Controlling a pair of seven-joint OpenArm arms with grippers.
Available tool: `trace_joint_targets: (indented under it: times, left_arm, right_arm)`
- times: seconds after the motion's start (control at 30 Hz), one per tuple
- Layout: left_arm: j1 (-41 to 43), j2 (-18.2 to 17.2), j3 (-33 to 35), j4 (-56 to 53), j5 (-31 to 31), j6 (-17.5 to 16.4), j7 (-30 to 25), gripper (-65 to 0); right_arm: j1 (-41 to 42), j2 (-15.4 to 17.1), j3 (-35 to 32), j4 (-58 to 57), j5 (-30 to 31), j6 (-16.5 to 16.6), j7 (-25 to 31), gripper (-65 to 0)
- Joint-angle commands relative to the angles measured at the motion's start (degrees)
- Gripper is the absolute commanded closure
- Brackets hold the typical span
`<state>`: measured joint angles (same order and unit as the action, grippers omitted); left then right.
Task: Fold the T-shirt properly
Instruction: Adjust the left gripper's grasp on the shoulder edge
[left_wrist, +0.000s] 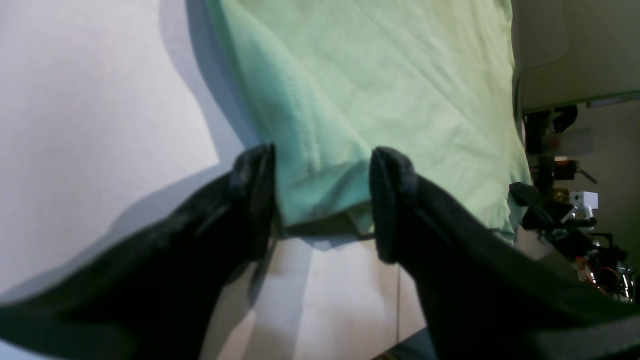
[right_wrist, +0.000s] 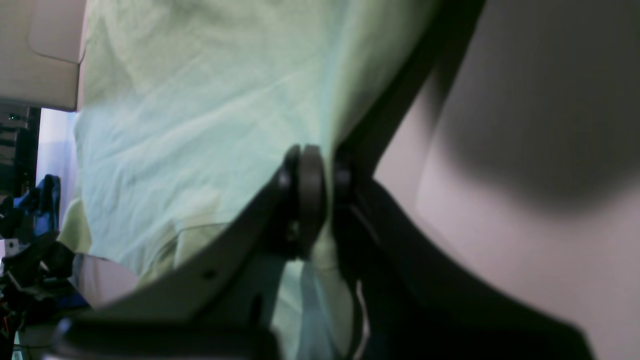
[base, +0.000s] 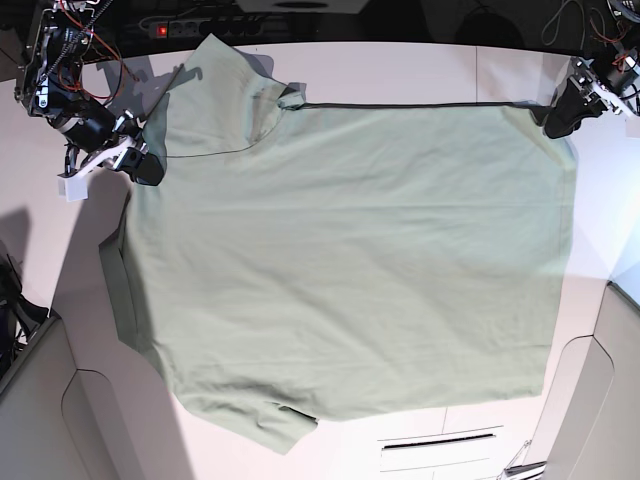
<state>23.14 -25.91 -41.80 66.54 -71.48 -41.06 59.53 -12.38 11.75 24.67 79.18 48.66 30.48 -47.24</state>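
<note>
0 folds visible: T-shirt (base: 350, 260) lies spread flat on bench (base: 420, 60). My right pincer (right_wrist: 320, 192) is clenched on its edge; my left pincer (left_wrist: 322, 200) is released, straddling a corner.

We lose the T-shirt (right_wrist: 200, 125) past the right wrist view's top edge | right gripper (right_wrist: 320, 190) fingers blur up close

Even, bright overhead light in the base view; both wrist views are soft and blurred, the T-shirt (base: 350, 260) casting broad grey shadows on the table (base: 420, 65)
</note>
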Motion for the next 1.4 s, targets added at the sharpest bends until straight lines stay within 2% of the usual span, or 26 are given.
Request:
trace_joint_targets:
  times: [0.0,0.1,0.23,0.3,0.37,0.43,0.53,0.67,0.73,1.0,1.37]
  left_arm:
    - [0.5,-0.3,0.4,-0.1,-0.1,1.1,4.0,-33.3]
    - [0.2,-0.3,0.4,-0.1,-9.0,1.1,10.2,-33.3]
    - [0.0,-0.3,0.4,-0.1,-10.6,1.1,11.2,-33.3]
    - [-0.1,-0.3,0.4,-0.1,-9.3,1.1,10.2,-33.3]
    - [-0.4,-0.3,0.4,-0.1,-3.9,1.1,6.7,-33.3]
    - [-0.9,-0.3,0.4,-0.1,1.6,2.5,2.9,-33.3]
    - [-2.4,-0.3,0.4,-0.1,5.8,3.2,1.6,-33.3]
    - [-4.5,-0.5,0.4,-0.1,6.9,3.5,1.7,-33.3]
    - [-5.0,-1.1,0.4,-0.1,7.4,4.6,1.7,-33.3]
    - [-5.1,-3.7,0.4,-0.1,9.6,4.7,1.0,-33.1]
    - [-5.2,-3.8,0.4,-0.1,9.6,4.8,1.1,-33.1]
  right_arm:
    - [-0.2,0.5,0.0,0.2,0.5,-0.6,-1.0,0.0]
    - [-0.2,0.5,0.0,0.2,0.5,-0.6,-1.0,0.0]
    - [-0.2,0.5,0.0,0.2,0.5,-0.6,-1.0,0.0]
    - [-0.2,0.5,0.0,0.2,0.5,-0.6,-1.0,0.0]
    - [-0.2,0.5,0.0,0.2,0.5,-0.6,-1.0,0.0]
    - [-0.2,0.5,0.0,0.2,0.5,-0.6,-1.0,0.0]
    - [-0.2,0.5,0.0,0.2,0.8,-0.6,-1.0,0.0]
    - [-0.2,0.5,0.0,0.2,1.4,-0.4,-1.0,0.0]
    - [-0.2,0.5,0.0,0.2,1.3,-0.4,-1.2,0.0]
    - [-0.2,0.5,0.0,0.2,1.5,-0.4,-1.2,0.0]
    - [-0.2,0.5,0.0,0.2,1.5,-0.4,-1.2,0.0]
